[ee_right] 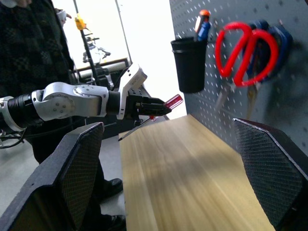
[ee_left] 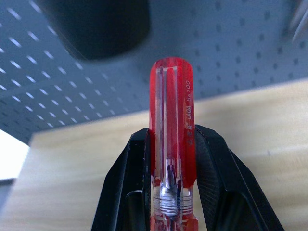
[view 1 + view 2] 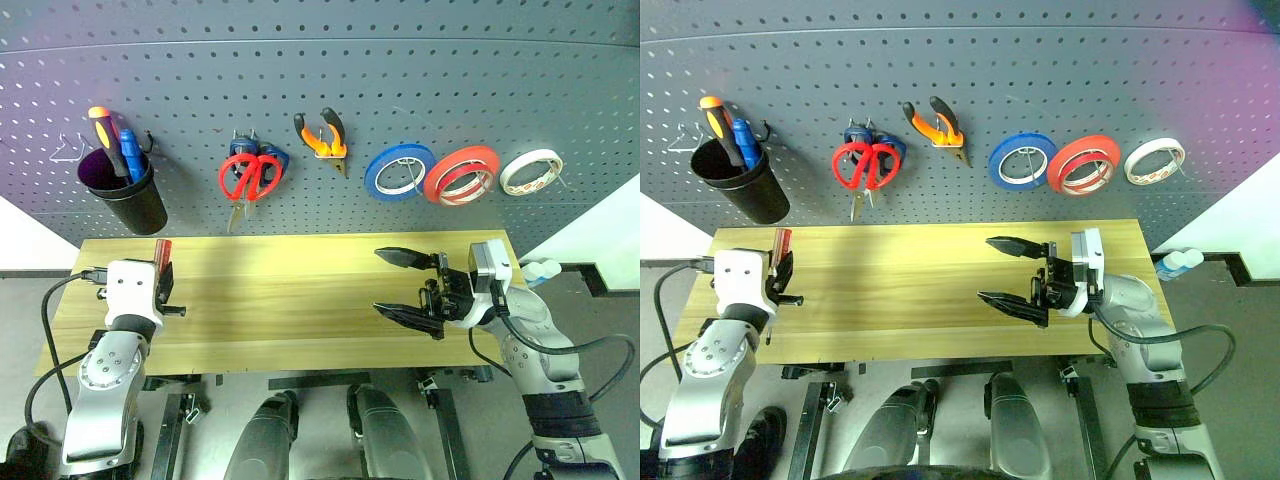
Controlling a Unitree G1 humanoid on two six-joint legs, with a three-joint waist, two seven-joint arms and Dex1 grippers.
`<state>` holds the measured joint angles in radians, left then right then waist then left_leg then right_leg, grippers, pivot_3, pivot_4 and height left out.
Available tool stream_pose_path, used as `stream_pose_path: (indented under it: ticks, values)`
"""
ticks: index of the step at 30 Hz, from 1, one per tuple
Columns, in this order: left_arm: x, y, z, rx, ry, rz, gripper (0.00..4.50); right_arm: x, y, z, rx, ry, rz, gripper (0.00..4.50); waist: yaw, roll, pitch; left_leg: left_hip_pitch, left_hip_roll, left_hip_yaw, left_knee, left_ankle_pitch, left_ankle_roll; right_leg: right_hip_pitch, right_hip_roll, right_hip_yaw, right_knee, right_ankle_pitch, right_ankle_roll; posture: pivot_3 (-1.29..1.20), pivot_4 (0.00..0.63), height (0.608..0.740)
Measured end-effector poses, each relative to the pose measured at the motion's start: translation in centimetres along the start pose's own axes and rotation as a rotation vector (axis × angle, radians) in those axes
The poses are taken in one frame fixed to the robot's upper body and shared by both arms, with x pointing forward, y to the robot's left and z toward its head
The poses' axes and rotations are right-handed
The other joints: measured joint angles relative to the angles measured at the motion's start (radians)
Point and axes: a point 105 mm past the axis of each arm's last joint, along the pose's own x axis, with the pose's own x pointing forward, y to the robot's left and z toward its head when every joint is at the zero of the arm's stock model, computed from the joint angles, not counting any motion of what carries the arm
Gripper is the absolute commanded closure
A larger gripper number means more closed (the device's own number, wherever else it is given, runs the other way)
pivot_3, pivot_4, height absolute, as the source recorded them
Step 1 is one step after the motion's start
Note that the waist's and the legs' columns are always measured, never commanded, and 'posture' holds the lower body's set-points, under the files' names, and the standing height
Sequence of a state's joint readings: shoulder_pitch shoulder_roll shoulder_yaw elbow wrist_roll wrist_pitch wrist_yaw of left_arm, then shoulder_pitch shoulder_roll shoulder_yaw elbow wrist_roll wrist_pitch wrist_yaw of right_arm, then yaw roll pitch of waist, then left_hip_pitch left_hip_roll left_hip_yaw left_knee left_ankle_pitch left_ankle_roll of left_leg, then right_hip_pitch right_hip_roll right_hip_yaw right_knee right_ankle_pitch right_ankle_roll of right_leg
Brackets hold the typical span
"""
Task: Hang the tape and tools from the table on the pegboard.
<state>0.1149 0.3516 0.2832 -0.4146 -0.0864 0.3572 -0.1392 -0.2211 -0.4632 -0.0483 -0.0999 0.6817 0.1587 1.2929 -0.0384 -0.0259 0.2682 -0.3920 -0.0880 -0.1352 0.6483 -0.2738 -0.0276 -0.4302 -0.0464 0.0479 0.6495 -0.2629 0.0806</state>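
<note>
Up front in the head view, the left gripper (image 3: 160,285) at lower left is clamped on the red-handled screwdriver (image 3: 162,252), whose handle stands up above the fingers over the table's (image 3: 290,300) left end. At right, the right gripper (image 3: 408,285) points toward frame centre with jaws spread wide and nothing between them. On the pegboard (image 3: 320,90) across the top hang red-handled scissors (image 3: 247,176), pliers (image 3: 322,138) and the red tape (image 3: 462,174).

Seen from the left wrist, both black fingers (image 2: 130,183) press the clear red handle near its metal collar, the handle rising well past mid-frame.

Seen from the right wrist, two wide-apart pads (image 1: 72,178) frame the left arm, level at centre left, carrying the screwdriver.
</note>
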Motion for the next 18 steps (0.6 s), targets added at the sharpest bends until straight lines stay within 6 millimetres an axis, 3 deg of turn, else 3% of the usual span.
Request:
stream_pose_path:
  ticks: [18]
  values:
    - [0.0, -0.7, 7.2, 0.199, -0.391, -0.051, 3.6, 0.2, -2.1, 0.6, 0.032, -0.116, -0.097, 0.0, 0.002, 0.005, -0.071, 0.002, 0.0, 0.0, 0.001, 0.0, -0.001, 0.002, 0.001, 0.0, 0.001, 0.001, 0.0, -0.06, 0.098, 0.74]
